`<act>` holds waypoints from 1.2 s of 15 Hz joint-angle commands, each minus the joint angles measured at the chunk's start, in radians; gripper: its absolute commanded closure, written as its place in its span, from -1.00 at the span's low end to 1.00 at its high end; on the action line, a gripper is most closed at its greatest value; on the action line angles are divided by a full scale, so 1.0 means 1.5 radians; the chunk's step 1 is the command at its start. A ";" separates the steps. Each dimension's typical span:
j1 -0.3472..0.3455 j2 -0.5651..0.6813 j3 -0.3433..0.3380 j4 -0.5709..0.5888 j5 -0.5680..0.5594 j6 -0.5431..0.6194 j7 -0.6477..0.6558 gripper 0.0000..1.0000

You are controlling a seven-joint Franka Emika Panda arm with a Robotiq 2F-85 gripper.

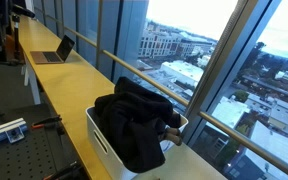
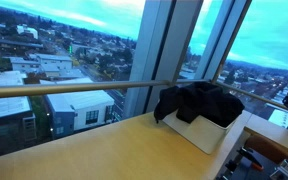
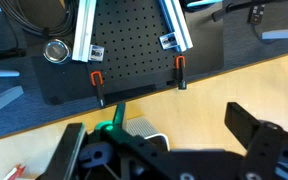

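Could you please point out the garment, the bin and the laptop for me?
garment (image 1: 136, 115): exterior view, middle of the black heap.
bin (image 1: 102, 140): exterior view, white side wall.
laptop (image 1: 50, 57): exterior view, its base.

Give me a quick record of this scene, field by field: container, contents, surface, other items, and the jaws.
container: white bin
contents: black garment heaped in it, draping over the rim
surface: wooden counter running along the windows
other items: open laptop farther along the counter
wrist view: black perforated board with two orange clamps on its edge beside the counter
jaws: open, nothing between them
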 commanded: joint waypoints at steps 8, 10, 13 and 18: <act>-0.014 0.003 0.009 0.003 0.006 -0.001 -0.008 -1.00; -0.014 0.003 0.009 0.003 0.006 -0.001 -0.008 -1.00; 0.000 0.022 0.016 0.012 0.019 0.018 -0.008 -1.00; 0.067 0.121 0.059 0.050 0.086 0.210 -0.027 -1.00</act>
